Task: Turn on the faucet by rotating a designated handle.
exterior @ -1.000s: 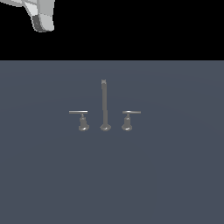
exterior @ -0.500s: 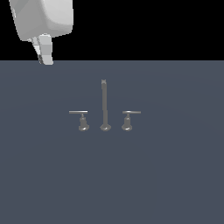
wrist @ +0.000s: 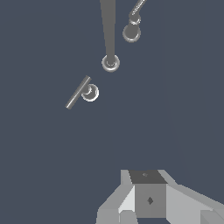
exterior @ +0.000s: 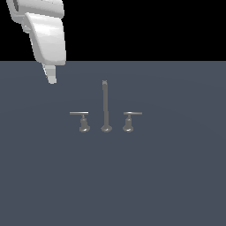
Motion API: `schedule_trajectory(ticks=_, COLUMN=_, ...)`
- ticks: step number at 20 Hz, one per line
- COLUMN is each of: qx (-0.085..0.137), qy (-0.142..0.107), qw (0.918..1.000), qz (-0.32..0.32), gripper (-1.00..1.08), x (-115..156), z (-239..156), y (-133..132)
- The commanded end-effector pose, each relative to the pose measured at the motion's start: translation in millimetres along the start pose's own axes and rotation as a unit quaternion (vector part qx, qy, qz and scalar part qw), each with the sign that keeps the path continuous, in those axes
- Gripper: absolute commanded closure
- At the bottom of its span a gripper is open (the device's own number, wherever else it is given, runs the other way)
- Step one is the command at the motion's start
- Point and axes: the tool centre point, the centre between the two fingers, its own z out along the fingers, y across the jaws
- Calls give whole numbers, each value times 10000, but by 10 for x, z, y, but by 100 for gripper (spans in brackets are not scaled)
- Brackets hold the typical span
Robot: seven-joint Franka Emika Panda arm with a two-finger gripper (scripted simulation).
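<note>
end effector (exterior: 51,78) hangs well apart from handle (exterior: 80,114).

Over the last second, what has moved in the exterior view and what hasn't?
The arm has come further into the exterior view from the top corner on that view's left, and the gripper has dropped lower, toward the faucet. It is still well above and to the view's left of the handle, touching nothing. Nothing was grasped or released. The faucet, with both levers, looks unchanged.
</note>
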Motion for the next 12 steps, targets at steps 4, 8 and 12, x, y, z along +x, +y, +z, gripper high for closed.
schedule_trajectory(ticks=4, qx=8, qy=1, qw=9991, qz=431, gripper=108, x=72, z=226, y=-218)
schedule_trajectory(ticks=8, qx=6, qy=7, qw=9973, qz=736, gripper=108, x=138, z=389, y=-366)
schedule_trajectory(ticks=12, qx=2, qy=16, qw=9944, qz=1054, gripper=108, x=219, z=559, y=-514)
